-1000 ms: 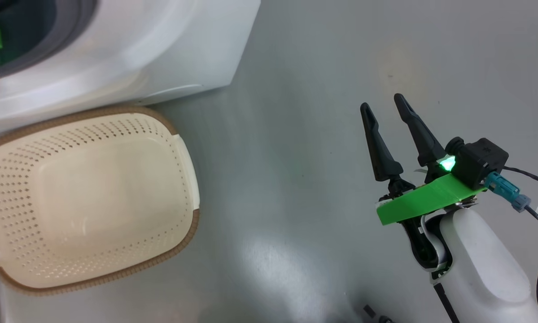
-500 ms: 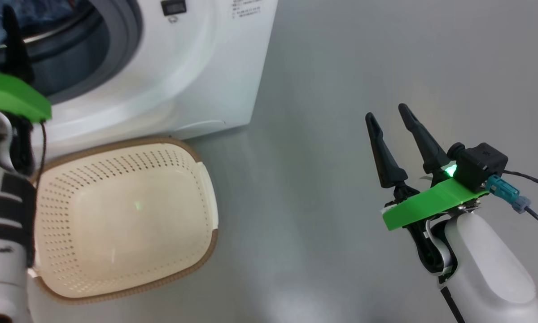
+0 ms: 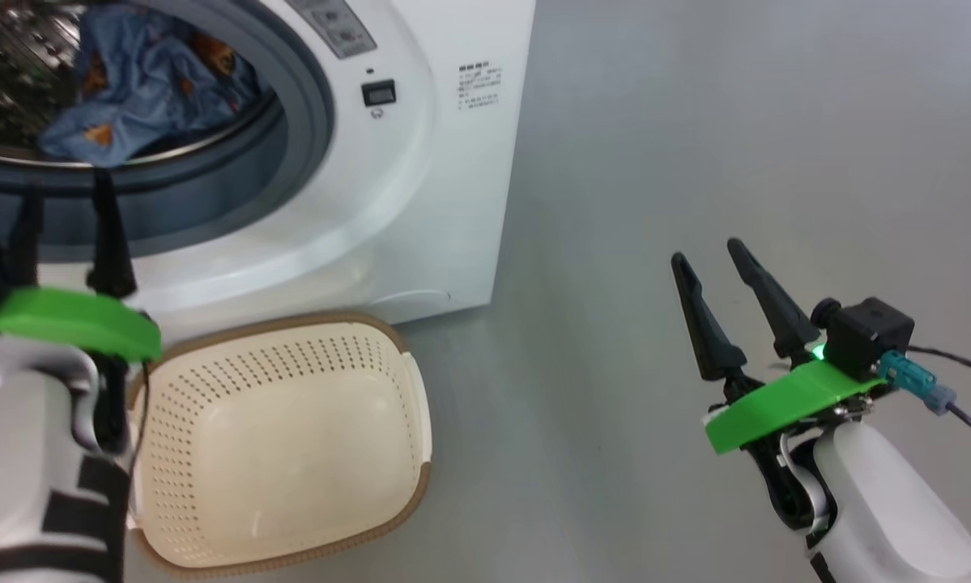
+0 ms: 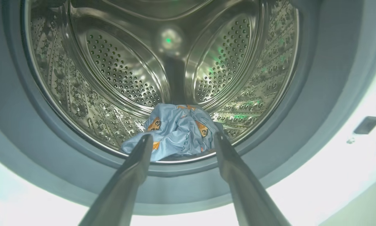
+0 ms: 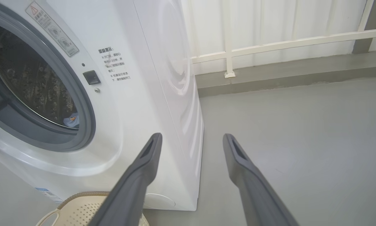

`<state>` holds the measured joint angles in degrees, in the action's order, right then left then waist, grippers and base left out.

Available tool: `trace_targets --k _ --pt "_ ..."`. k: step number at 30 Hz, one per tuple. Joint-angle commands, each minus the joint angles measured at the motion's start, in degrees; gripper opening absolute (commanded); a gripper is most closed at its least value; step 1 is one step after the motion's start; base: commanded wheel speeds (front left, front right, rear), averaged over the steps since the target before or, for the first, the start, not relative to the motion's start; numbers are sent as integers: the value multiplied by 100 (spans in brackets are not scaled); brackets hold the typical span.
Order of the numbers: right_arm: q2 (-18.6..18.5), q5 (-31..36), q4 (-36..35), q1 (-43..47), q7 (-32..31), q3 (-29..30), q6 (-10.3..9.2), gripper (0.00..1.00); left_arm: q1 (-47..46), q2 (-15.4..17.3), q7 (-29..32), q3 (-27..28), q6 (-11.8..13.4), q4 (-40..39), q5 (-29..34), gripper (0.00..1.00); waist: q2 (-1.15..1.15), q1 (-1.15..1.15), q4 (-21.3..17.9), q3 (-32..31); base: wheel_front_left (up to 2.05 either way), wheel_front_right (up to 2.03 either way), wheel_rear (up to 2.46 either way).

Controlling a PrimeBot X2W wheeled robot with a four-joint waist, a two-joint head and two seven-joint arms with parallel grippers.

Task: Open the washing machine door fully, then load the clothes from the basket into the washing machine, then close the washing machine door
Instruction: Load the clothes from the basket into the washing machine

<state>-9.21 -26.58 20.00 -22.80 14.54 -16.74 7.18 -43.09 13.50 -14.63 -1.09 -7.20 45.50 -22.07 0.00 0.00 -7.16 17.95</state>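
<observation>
Closest to the camera: the left pincer [image 3: 66, 185] is spread wide with nothing between its fingers, and it points straight at the washer opening. The right pincer [image 3: 705, 249] is spread too and hangs over bare floor, well off to the right. Just in front of the washing machine [image 3: 420, 202] sits the basket [image 3: 283, 437], cream plastic full of little holes, with a brown woven-look rim and a white handle on its right side. You can see its whole smooth bottom.

The clothes [image 4: 178, 131] are inside the steel drum [image 4: 119, 69], a crumpled light blue bundle with orange-brown cartoon prints lying at the bottom, right behind the grey-blue gasket [image 3: 291, 154].

The floor [image 3: 696, 121] is smooth, shiny grey. At the back of the room there's a white railing [image 5: 269, 44] against a pale wall.

The left arm covers the basket's left edge, the machine's left side is cut off, and the print on its front is too small to read.
</observation>
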Motion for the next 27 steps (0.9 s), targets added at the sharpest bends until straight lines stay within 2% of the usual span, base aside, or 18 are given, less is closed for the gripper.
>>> trace_targets --k 1,12,19,27 --pt "-46 -78 -91 140 46 -125 31 100 169 199 -37 165 -26 -223 37 100 0 0 131 -324 0 0 0" --pt "-208 -138 -121 385 46 -43 31 100 1400 -74 -37 426 -28 -1128 28 100 0 0 304 -792 0 0 0" --pt "-228 -117 -159 497 46 17 31 100 2072 -179 -37 698 -28 -1638 22 100 0 0 298 -1017 0 0 0" --pt "-298 -127 -167 667 46 72 31 100 2806 -471 -37 887 13 -2198 57 100 0 0 290 -1261 0 0 0"
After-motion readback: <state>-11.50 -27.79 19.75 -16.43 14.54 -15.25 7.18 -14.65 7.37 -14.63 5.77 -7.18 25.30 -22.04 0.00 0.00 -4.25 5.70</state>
